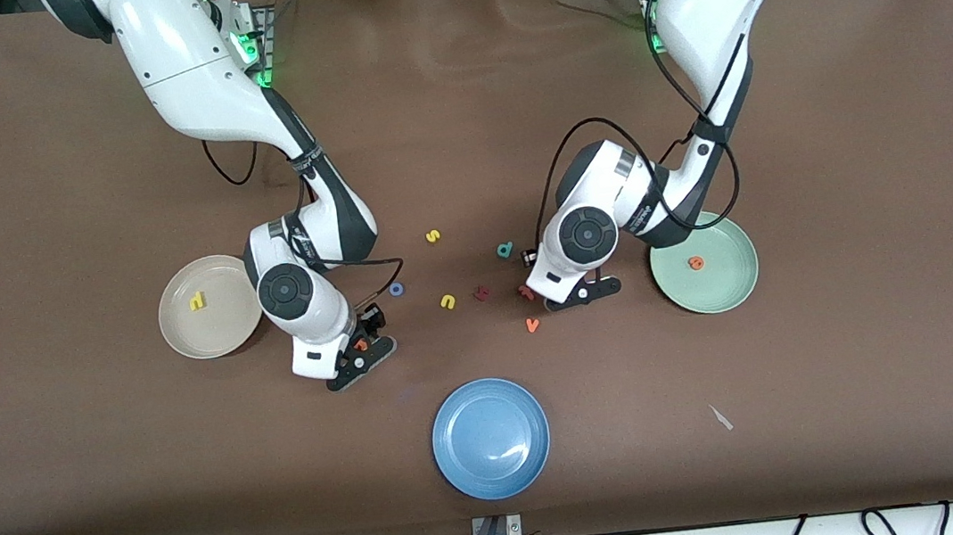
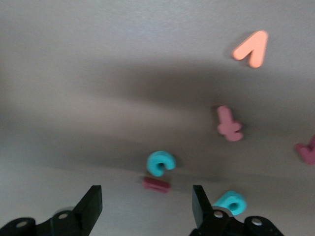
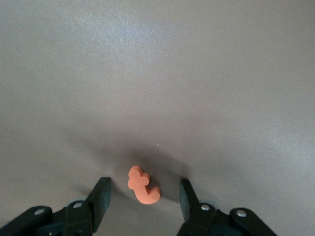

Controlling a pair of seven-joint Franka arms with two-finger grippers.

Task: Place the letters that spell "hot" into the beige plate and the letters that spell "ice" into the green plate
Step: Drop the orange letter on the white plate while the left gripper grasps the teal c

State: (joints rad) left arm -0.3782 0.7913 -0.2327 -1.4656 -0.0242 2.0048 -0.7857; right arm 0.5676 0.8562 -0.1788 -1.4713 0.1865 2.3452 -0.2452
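between the right gripper's (image 3: 142, 196) fingers, a curl-tailed (orange) t (image 3: 142, 185)

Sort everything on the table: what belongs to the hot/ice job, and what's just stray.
Job:
beige plate, yellow h, blue o, orange t, green plate, orange e, teal c, dark red i

Stray:
blue plate, yellow s, yellow u, teal d, orange v, reddish t-like letter, dark red letter
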